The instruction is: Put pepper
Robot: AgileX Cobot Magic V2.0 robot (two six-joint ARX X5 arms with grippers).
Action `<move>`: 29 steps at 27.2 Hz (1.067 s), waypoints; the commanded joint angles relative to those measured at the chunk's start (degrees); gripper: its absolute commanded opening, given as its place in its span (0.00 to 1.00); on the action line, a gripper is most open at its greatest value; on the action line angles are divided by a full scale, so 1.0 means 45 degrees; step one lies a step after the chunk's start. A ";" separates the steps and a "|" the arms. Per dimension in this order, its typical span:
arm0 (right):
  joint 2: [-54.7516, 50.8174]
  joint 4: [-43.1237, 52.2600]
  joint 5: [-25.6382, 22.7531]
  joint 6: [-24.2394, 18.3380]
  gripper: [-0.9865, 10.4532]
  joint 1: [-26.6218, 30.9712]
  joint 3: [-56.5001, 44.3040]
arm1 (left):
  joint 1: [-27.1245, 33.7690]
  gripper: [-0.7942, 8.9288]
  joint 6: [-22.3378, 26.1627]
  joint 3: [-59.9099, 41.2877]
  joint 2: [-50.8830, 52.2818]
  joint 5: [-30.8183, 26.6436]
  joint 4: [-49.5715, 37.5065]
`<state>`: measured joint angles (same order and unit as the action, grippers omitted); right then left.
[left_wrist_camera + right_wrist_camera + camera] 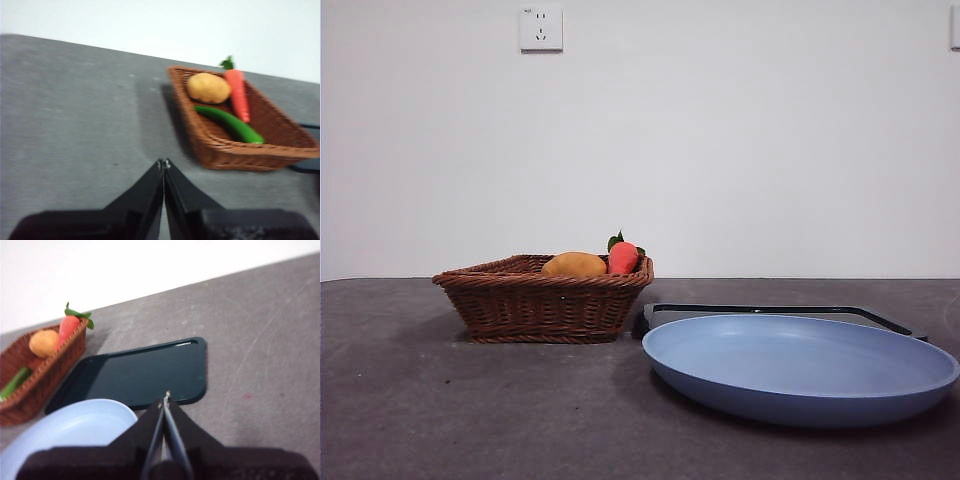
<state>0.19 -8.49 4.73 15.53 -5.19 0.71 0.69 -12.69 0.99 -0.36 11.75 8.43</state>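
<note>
The slim dark green pepper (230, 125) lies inside a brown wicker basket (280, 150), beside a yellow-orange fruit (208, 87) and a red-orange carrot (237, 92). In the right wrist view the pepper (16, 381) shows at the basket's (45, 371) near end. The front view hides the pepper behind the basket's wall (545, 305). My left gripper (163, 163) is shut and empty, hovering over bare table short of the basket. The right gripper (165, 399) is shut and empty short of a dark tray (150, 372). No arm shows in the front view.
A large blue plate (800, 365) sits at the front right of the table, also seen as the plate (65, 432) in the right wrist view. The dark tray (770, 312) lies flat behind it. The grey table (420, 400) has a white wall behind it.
</note>
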 commanded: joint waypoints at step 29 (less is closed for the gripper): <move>0.7776 -0.5906 0.3463 -0.2021 0.09 -0.0053 0.9335 | -0.0005 0.09 0.0709 0.7713 -0.6470 0.4469 0.4454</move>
<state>34.61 -34.09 20.05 11.07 -5.26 41.06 0.69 -13.96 34.41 -28.82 31.05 27.97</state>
